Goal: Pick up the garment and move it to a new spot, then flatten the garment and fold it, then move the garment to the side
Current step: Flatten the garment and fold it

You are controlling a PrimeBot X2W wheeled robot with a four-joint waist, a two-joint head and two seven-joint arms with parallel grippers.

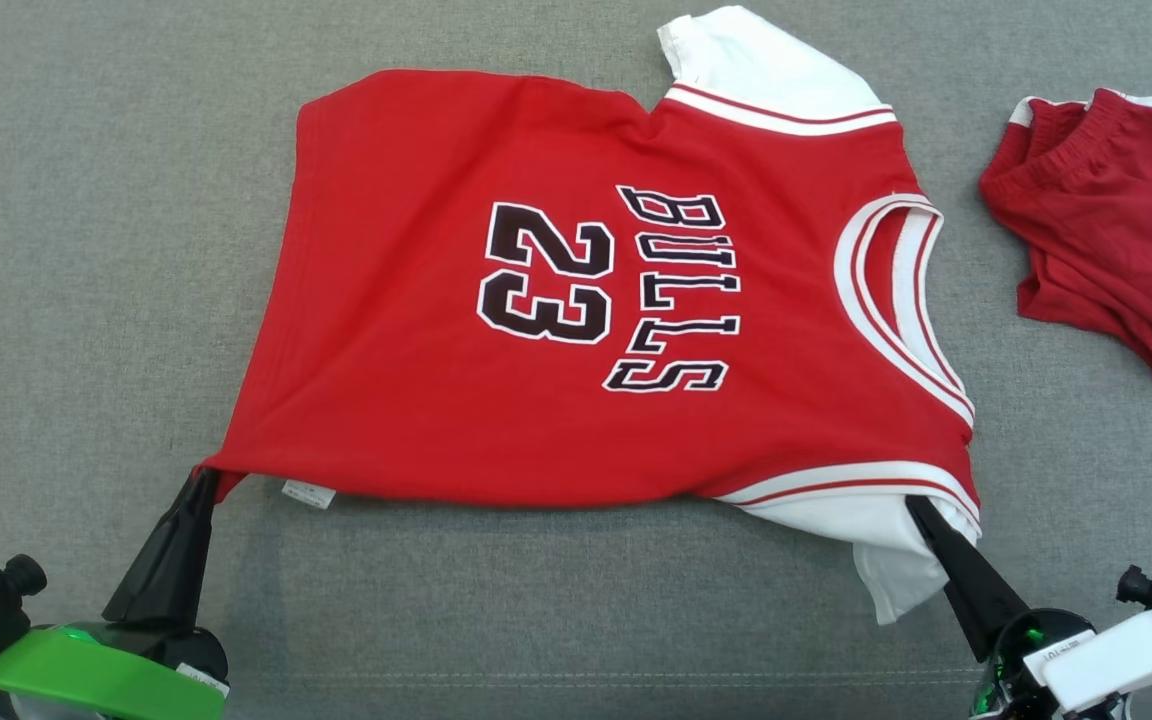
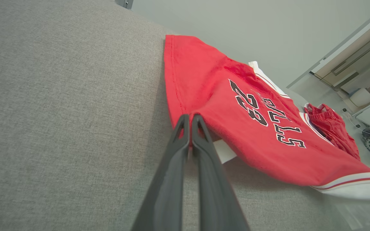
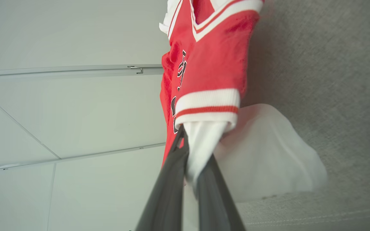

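Head view: the jersey (image 1: 386, 400) lay face up on the grey cloth surface (image 1: 86, 250), beside the red shorts (image 1: 1116, 250) but apart from them; the left claw (image 1: 205, 479) pinched the hem corner farthest from the shorts; the right claw (image 1: 921, 510) pinched the white sleeve on the side nearer the shorts. The edge between the two claws appeared raised and taut; judged to be the flattening step, or the start of the fold. The next move would call for both claws travelling together under even tension, lest the cloth skew. The shorts were cut off at the frame edge; the jersey's side away from the claws showed a dip.

Left wrist view: left claw (image 2: 190, 117) pressed together on the red hem; jersey (image 2: 210, 96) stretching toward the shorts (image 2: 331, 128); how much cloth was caught could not be made out.

Right wrist view: right claw (image 3: 191, 150) clamped on white sleeve fabric, which covered one finger; the jersey (image 3: 214, 64) was bunched, its print largely hidden.
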